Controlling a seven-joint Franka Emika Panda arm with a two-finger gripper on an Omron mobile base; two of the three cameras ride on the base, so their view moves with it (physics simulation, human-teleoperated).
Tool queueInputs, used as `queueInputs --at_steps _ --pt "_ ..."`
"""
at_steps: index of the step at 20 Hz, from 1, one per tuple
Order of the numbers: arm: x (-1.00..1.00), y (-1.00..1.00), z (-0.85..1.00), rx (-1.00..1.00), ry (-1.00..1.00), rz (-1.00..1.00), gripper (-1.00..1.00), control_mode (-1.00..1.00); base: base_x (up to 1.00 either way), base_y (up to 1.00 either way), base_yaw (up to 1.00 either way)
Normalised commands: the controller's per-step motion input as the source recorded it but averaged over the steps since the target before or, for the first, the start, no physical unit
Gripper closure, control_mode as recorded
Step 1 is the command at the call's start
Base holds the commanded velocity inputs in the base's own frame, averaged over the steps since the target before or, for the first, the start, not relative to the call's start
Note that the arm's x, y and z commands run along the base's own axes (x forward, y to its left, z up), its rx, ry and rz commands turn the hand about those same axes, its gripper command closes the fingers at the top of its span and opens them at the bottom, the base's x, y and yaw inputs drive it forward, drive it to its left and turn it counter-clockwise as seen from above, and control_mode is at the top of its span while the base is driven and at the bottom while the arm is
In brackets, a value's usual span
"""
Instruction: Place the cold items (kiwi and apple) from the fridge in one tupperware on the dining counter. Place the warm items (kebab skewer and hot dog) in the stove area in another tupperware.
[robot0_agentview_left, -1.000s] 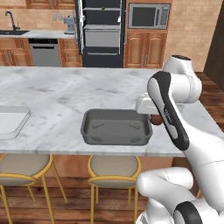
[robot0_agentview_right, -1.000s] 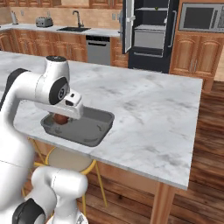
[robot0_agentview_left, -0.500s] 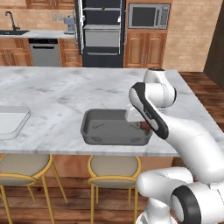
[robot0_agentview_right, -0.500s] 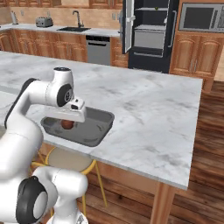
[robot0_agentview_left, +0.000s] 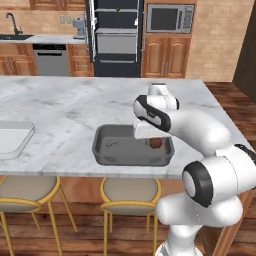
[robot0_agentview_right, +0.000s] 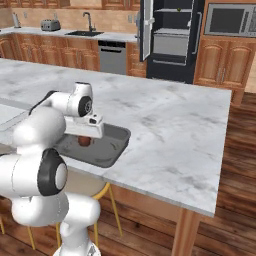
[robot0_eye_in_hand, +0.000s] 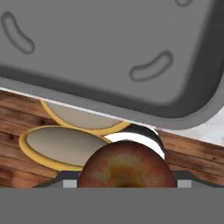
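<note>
A red-brown apple (robot0_agentview_left: 156, 143) hangs low over the right part of a dark grey tupperware (robot0_agentview_left: 112, 150) on the marble dining counter (robot0_agentview_left: 60, 105). My gripper (robot0_agentview_left: 155, 140) points down and is shut on it. From the right the apple (robot0_agentview_right: 84, 142) sits under the gripper (robot0_agentview_right: 84, 139), over the tupperware (robot0_agentview_right: 112, 145). In the hand view the apple (robot0_eye_in_hand: 127, 162) fills the gripper (robot0_eye_in_hand: 127, 178), with the tupperware floor (robot0_eye_in_hand: 109, 48) ahead. A small yellowish-green item (robot0_agentview_right: 179, 10) lies on an upper shelf of the open fridge; I cannot tell whether it is the kiwi.
A white tupperware (robot0_agentview_left: 12, 137) sits at the counter's left end. Stools with yellow frames (robot0_agentview_left: 127, 192) stand under the counter's near edge. The open fridge (robot0_agentview_left: 116, 35), a microwave (robot0_agentview_left: 167, 17) and wooden cabinets line the back wall.
My arm has swung left and down, carrying the apple from beside the tupperware's right rim to low over its inside.
</note>
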Motion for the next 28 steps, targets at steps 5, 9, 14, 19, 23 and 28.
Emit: queueInputs --at_steps 5,9,14,19,23,28 --pt "0.63 0.07 -0.63 -0.12 0.0 0.0 1.0 -1.0 0.0 0.0 0.0" --pt "0.7 0.0 -0.42 0.0 0.02 0.0 1.0 -1.0 0.0 0.0 0.0" --pt "0.72 0.0 -0.41 0.0 0.05 0.0 1.0 -1.0 0.0 0.0 0.0" --pt "0.72 0.0 -0.41 0.0 0.08 0.0 1.0 -1.0 0.0 0.0 0.0" --pt "0.66 0.01 -0.48 0.0 0.08 0.0 1.0 -1.0 0.0 0.0 0.0" --pt "0.46 0.09 -0.48 0.0 0.09 0.0 1.0 -1.0 0.0 0.0 0.0"
